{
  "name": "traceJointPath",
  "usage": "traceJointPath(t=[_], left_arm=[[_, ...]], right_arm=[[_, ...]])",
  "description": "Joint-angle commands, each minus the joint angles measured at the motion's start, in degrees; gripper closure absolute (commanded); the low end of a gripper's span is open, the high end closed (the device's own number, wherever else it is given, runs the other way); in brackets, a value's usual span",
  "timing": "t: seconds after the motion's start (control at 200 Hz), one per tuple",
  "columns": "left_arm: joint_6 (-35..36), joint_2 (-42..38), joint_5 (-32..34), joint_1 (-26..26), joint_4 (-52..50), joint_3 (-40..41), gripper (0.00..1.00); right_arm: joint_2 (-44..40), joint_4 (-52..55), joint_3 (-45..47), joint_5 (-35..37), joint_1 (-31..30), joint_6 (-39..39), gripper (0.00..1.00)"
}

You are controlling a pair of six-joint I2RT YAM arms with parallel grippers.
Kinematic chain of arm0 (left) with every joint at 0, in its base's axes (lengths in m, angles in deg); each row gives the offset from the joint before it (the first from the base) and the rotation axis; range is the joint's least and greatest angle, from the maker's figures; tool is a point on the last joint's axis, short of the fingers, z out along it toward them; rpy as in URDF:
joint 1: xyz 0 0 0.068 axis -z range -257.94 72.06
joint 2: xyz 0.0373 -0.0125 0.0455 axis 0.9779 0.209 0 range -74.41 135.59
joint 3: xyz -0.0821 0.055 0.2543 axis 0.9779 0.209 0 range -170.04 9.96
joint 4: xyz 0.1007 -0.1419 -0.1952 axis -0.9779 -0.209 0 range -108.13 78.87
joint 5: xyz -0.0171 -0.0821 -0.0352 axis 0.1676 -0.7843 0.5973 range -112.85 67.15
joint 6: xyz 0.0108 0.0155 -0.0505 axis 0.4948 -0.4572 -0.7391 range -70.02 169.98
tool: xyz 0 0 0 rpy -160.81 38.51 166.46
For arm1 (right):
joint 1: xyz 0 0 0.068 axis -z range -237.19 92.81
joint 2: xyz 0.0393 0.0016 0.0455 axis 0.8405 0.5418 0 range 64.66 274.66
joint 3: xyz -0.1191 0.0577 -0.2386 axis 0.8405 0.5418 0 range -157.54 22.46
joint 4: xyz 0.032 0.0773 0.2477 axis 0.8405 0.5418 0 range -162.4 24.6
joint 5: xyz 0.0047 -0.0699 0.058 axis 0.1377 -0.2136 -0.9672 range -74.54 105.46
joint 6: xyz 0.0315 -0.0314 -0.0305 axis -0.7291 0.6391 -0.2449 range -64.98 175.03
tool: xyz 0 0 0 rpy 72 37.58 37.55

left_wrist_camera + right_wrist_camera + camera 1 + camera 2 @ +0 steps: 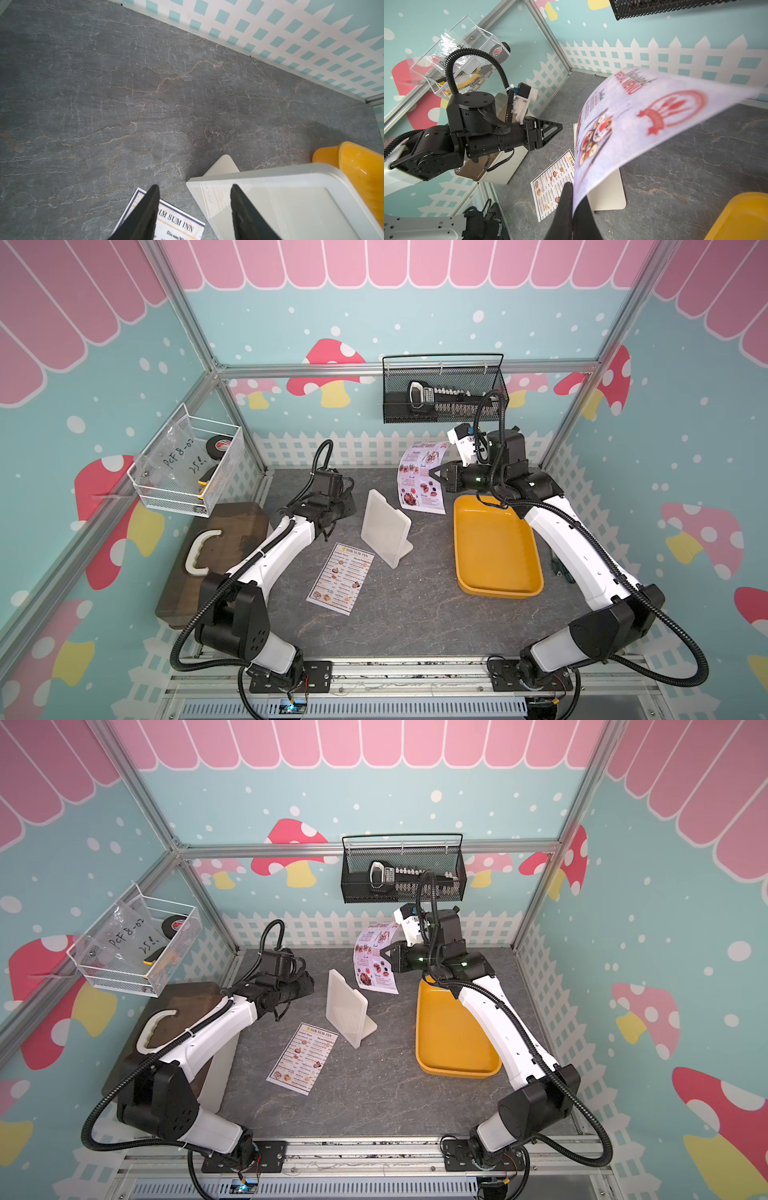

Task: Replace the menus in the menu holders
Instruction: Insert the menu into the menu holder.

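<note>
The right end effector [574, 193] is clamped on the "SPECIAL MENU" sheet [422, 479], pinching one long edge about midway. The sheet hangs in the air by the far edge of the table [415, 614], right of centre. Its long axis is roughly upright, with the red heading at the top curling towards the back wall. Whether its lower end touches the table cannot be told.

The "DIM SUM INN" menu [340, 578] lies flat and face up, left of the table's centre. Its long axis runs from near edge to far edge, leaning slightly right, with the heading at the far end.

Just beyond it the white menu holder [384, 526] stands near the centre, long axis upright, leaning back on its foot.

The left end effector [194, 186] hovers with its fingers apart, holding nothing, over the heading end of the flat menu and beside the holder.

A yellow tray [498, 593] sits towards the right edge. A black mesh basket [440, 414] on the back wall holds a black-and-silver tool. A white wire basket [216, 493] on the left wall holds a tape roll [222, 445] and a handwritten clear bag [178, 456].
</note>
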Motion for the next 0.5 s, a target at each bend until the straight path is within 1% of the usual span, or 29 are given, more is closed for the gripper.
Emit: traceJointPath(t=[0.0, 0.125, 0.495], left_arm=[[0.0, -0.08, -1.24, -0.32, 0.6, -0.49, 0.44], [0.59, 0.74, -3.88, -0.3, 0.91, -0.04, 0.44], [0.85, 0.52, -2.5, -0.3, 0.42, -0.45, 0.44]], right_arm=[[0.4, -1.43, -1.1, -2.16, -0.22, -0.33, 0.96], [-0.2, -2.13, -1.19, -2.8, -0.22, -0.89, 0.96], [-0.28, -1.88, 1.17, -3.1, -0.22, -0.85, 0.96]])
